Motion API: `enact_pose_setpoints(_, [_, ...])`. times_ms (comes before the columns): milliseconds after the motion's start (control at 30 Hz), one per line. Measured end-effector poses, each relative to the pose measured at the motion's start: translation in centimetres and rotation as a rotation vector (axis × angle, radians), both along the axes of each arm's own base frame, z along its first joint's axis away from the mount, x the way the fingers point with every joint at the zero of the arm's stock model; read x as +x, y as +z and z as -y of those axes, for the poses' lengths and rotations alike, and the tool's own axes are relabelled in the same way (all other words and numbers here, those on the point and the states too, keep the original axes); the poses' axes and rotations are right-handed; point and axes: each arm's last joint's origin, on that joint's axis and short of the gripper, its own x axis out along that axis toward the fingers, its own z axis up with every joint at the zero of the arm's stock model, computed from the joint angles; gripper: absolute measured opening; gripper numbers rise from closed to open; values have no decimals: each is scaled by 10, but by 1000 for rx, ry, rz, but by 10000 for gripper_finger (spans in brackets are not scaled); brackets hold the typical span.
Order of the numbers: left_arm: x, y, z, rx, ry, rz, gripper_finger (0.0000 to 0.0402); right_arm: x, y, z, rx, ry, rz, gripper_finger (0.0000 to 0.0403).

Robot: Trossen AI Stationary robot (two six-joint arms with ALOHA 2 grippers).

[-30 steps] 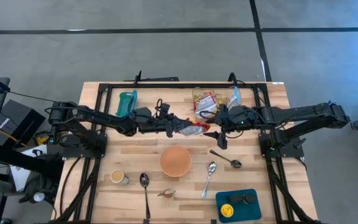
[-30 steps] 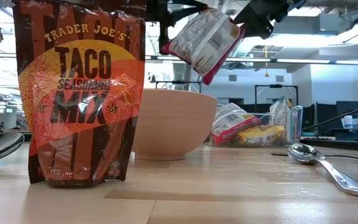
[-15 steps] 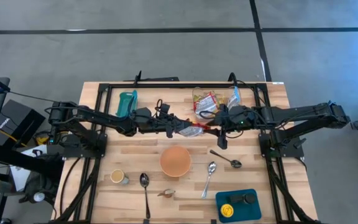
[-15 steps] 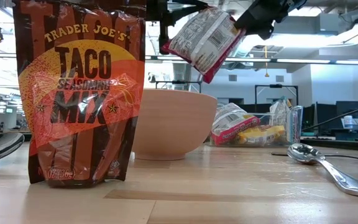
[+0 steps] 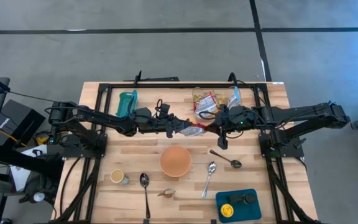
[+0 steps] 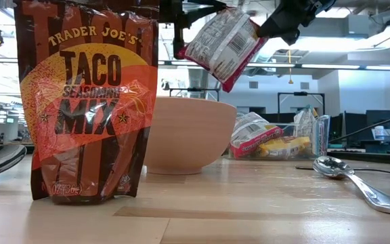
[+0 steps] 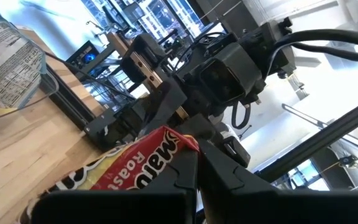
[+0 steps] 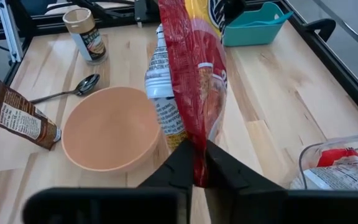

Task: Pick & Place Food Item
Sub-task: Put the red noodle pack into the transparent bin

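Held in the air above and behind the bowl [image 5: 175,160], the red snack packet [image 6: 223,46] looks light, limp and crinkly (likely slippery film), so its sealed edges suit best: left gripper [image 5: 178,127] and right gripper [image 8: 195,163] each clamp one

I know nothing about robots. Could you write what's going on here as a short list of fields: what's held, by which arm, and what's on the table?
held item: red snack packet, in the air above the table
left gripper: shut on one end of the packet
right gripper: shut on the packet's other end
below and nearby: peach bowl, empty
on the table: taco seasoning pouch, three spoons, small jar, teal tray
far edge: clear container of snack packets, teal holder
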Motion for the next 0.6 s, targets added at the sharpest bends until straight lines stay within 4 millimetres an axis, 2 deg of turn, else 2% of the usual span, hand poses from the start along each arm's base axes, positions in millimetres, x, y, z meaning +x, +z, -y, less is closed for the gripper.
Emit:
enact_pose_setpoints(100, [0,0,0,0,0,-1,0,0,0,0,0,0,0,4])
enact_pose_setpoints(433, [0,0,0,0,0,-1,3,0,0,0,0,0,0,1])
enact_pose_setpoints(600, [0,0,0,0,0,-1,24,0,0,0,1,0,0,1])
